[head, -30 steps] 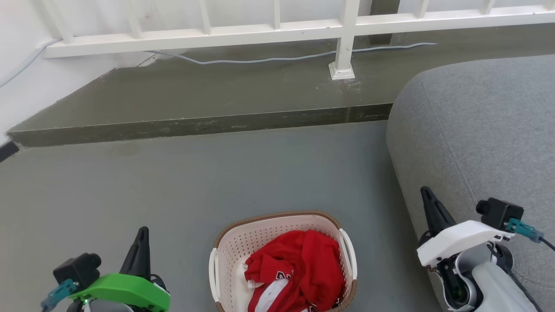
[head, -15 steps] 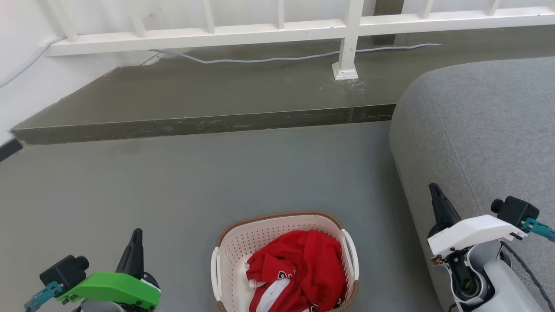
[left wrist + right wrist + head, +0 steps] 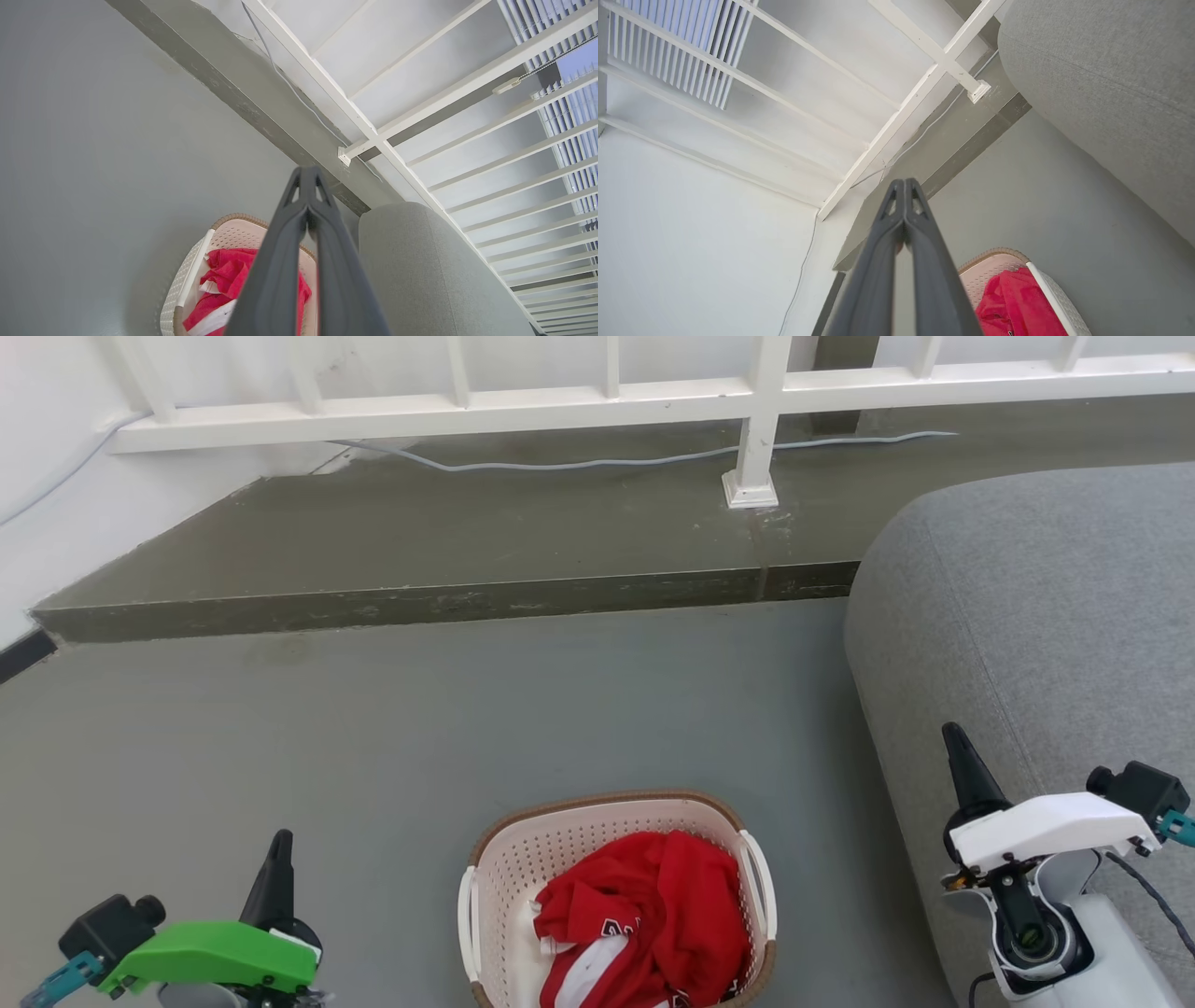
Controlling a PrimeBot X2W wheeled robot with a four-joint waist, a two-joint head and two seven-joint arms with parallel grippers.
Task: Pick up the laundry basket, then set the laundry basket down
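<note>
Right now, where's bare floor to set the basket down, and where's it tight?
Widest bare floor: between the laundry basket and the raised step. Also bare left of the basket, toward the left gripper. Tight: the strip between basket and grey sofa, by the right gripper.

Head view: high, looking forward and down at the floor [image 3: 373, 728].
Wrist views: low, facing the railing [image 3: 560, 403].
Shared: laundry basket [image 3: 509, 859], sofa [image 3: 1027, 616].
</note>
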